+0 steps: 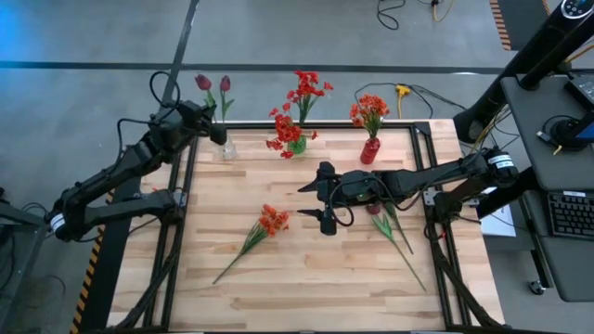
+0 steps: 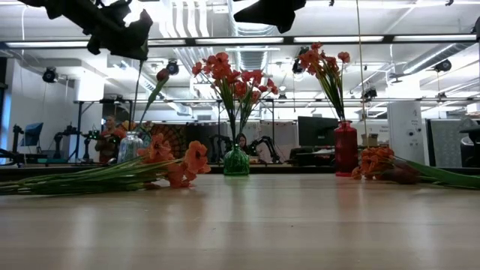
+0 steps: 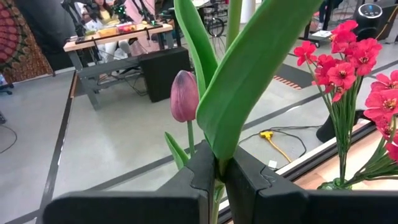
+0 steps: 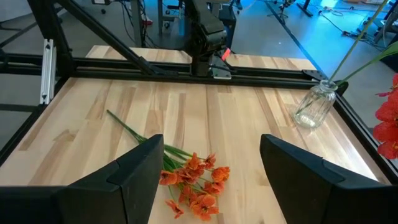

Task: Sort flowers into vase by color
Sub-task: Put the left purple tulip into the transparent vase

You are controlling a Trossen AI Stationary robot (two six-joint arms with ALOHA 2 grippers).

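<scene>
Trouble was likeliest nearest the camera above the table, where the right end effector (image 1: 327, 203) hung with its jaws spread wide and empty over the middle of the table (image 1: 306, 288). The orange flower stem (image 1: 252, 237) lay flat just to its left, still to be picked up. That stem's long axis ran diagonally: blooms toward the table's centre, the thin green tail pointing at the near left corner. In the right wrist view the orange blooms (image 4: 194, 182) sat between the spread fingers. A grasp taken on the blooms rather than the stem could crush them or slip, and the thin stem lay so flat that the fingers might scrape the wood and miss it.

Beside the right arm another loose stem (image 1: 399, 237) lay slanted on the table, its dark head (image 1: 374, 210) half hidden under the arm; a careless sweep could drag it.

Farther back, the left end effector (image 3: 214, 186) was clamped shut on a maroon tulip (image 1: 225, 84) stem, held roughly upright at the clear glass vase (image 1: 225, 147). Released off-centre, the tulip might tip out or topple the light vase. The green vase (image 1: 296, 145) of red blooms and the red vase (image 1: 370, 149) of orange blooms stood along the far edge.
</scene>
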